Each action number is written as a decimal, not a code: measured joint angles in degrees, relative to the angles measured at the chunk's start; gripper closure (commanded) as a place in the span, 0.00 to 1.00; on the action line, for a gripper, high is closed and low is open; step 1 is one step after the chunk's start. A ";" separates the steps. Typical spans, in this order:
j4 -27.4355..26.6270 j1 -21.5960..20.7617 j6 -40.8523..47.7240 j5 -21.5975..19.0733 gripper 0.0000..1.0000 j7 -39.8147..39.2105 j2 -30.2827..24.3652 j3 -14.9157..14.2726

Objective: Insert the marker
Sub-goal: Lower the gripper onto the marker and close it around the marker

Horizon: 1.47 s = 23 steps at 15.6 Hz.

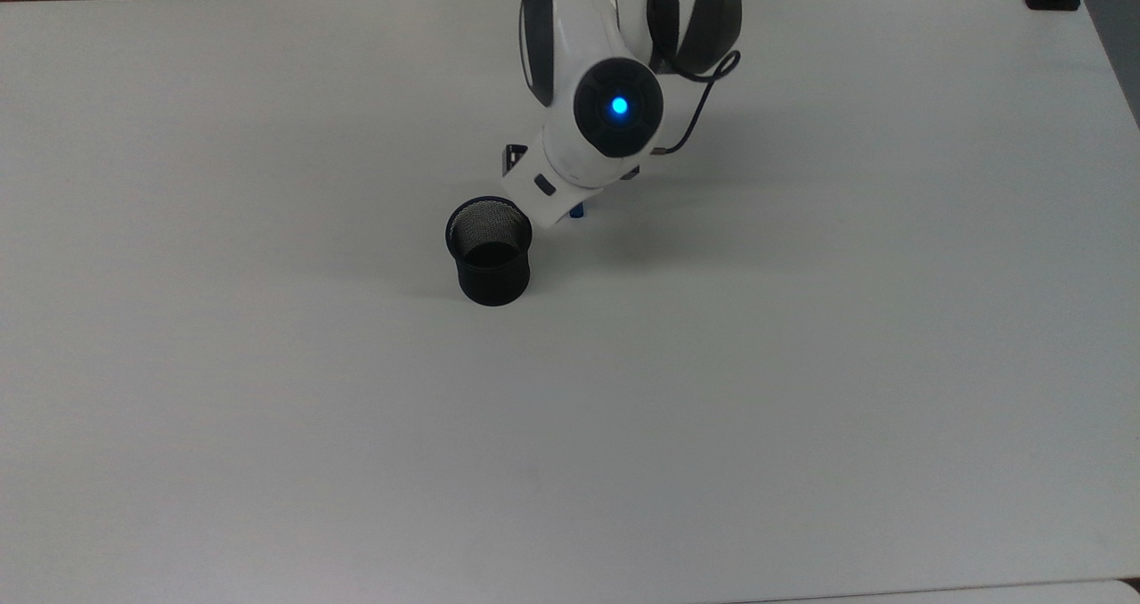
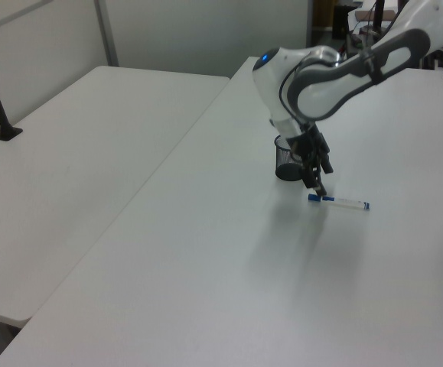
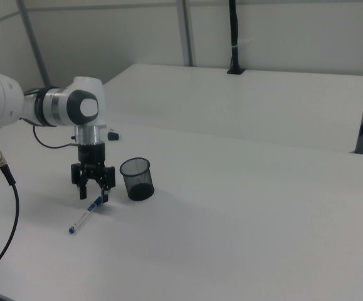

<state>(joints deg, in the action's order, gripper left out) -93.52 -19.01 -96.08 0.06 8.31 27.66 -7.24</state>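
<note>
Hovering over slim white-barrelled marker with blue cap (image 3: 86,214), two-finger black gripper (image 3: 94,191) spread wide, empty. Marker flat on white table (image 3: 250,213), lower left of right view, beside black mesh cup (image 3: 136,179). Looks light, stiff, slick, rolls easy; pinch mid-barrel.

— What does the glossy white, rounded-shell robot arm (image 1: 614,69) look like?
— Dark grey bands ring its joints; a round black cap bears a glowing blue light (image 1: 619,105).
— And further along?
— A thin black cable (image 1: 704,96) loops beside the wrist, above a black two-finger end effector (image 3: 93,188).
</note>
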 measured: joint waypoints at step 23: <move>0.18 -1.16 -2.40 -0.99 0.68 0.01 2.00 -0.01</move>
<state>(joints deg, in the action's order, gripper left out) -93.34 -20.17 -98.48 -0.93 8.31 29.66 -7.25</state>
